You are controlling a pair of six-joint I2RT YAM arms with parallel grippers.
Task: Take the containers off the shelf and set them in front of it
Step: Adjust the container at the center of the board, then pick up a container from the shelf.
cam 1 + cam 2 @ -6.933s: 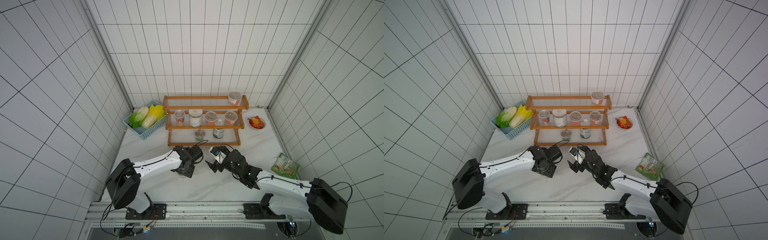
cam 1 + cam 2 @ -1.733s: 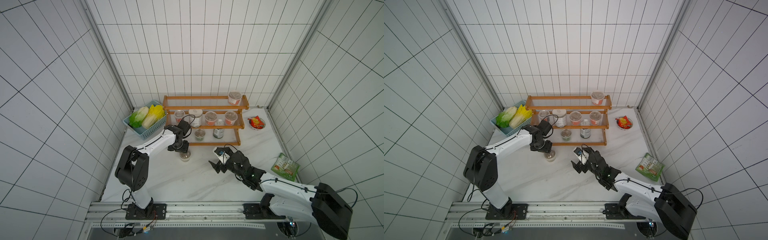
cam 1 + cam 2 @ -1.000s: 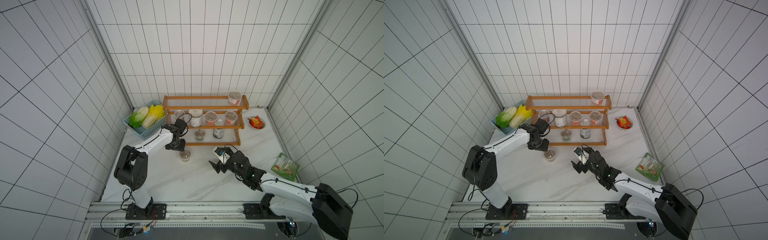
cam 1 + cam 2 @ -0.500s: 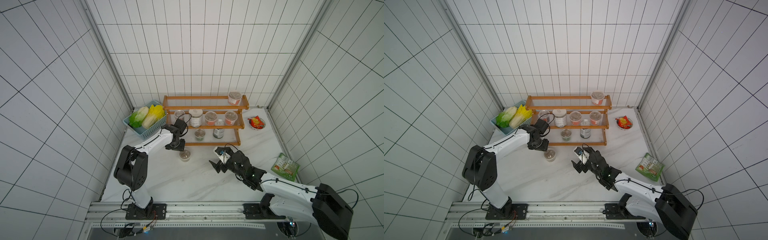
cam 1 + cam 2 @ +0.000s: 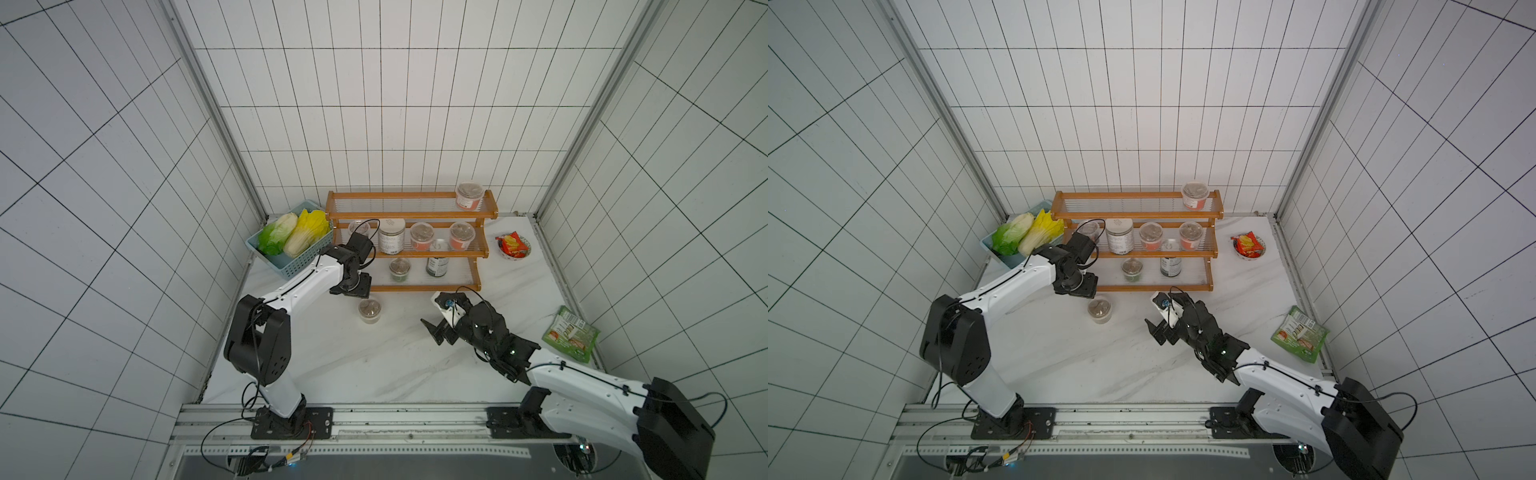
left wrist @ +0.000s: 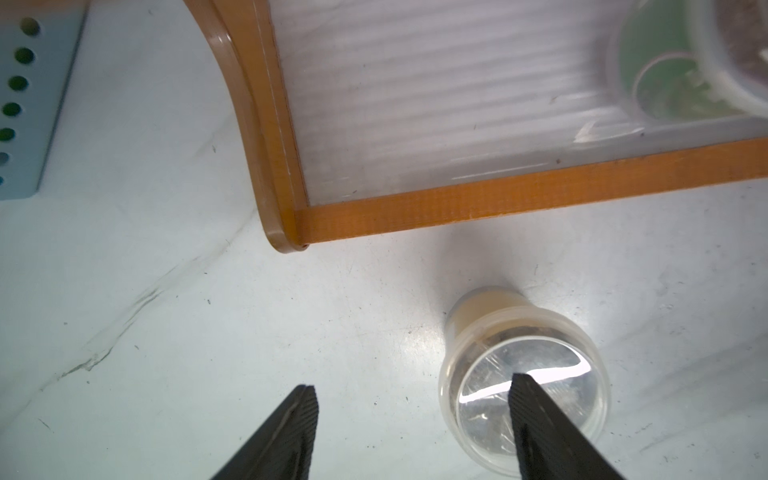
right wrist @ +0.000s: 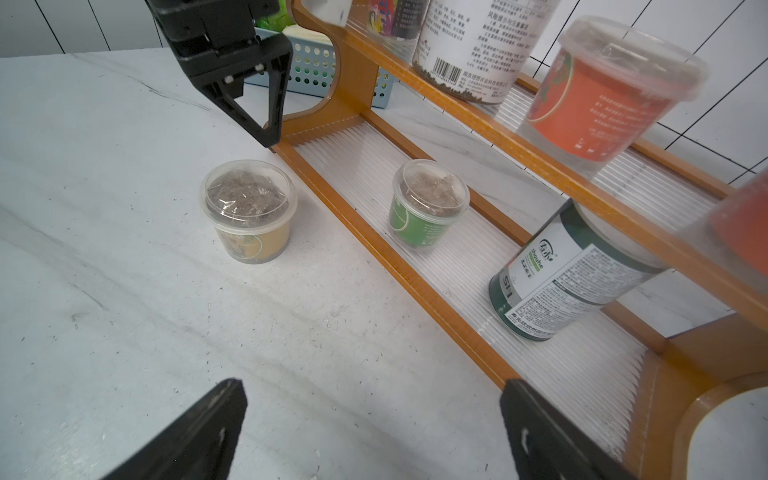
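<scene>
The left gripper (image 6: 410, 384) has let go of the yellow-labelled cup (image 5: 369, 311) and lifted clear. Its jaws stand apart and empty beside the front left corner of the shelf (image 5: 419, 287). The cup stands upright on the tabletop (image 5: 374, 365), just before the shelf's front edge. The right gripper (image 7: 374, 386) hangs wide open, empty. One container is down and seven remain on the tiers, the green cup (image 5: 400, 269) nearest.

"shouhe" on the dark jar (image 7: 569, 266); barcode and small, unreadable Chinese print on the white-labelled jar (image 7: 469, 45)
</scene>
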